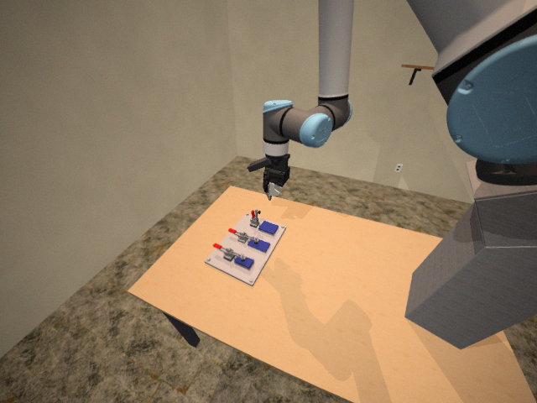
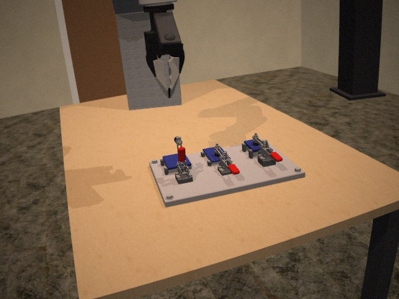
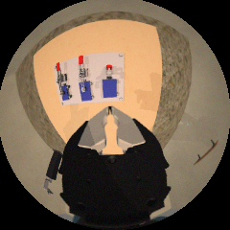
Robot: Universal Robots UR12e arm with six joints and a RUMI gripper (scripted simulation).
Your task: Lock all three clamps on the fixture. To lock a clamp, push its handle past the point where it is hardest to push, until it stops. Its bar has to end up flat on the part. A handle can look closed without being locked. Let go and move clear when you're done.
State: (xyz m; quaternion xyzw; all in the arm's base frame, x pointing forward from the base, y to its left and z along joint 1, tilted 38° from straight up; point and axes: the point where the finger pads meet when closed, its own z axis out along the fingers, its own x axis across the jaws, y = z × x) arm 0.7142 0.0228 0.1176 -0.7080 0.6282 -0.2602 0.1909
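Observation:
A grey fixture plate (image 2: pixel 225 175) lies on the wooden table and carries three toggle clamps, each beside a blue part. The left clamp (image 2: pixel 181 163) has its red handle standing upright and its bar raised off the blue part (image 2: pixel 172 159). The middle clamp (image 2: pixel 227 162) and the right clamp (image 2: pixel 265 153) have their red handles lying down and their bars over their parts. My gripper (image 2: pixel 168 93) is shut and empty. It hangs in the air above and behind the left clamp. It also shows in the top view (image 1: pixel 269 196) and in the wrist view (image 3: pixel 111 111), where the upright clamp (image 3: pixel 109 72) lies just ahead.
The robot's grey base column (image 1: pixel 472 269) stands on the table's far side. A dark pillar (image 2: pixel 359 48) stands off the table at the right. The table edge (image 2: pixel 225 254) runs in front of the fixture.

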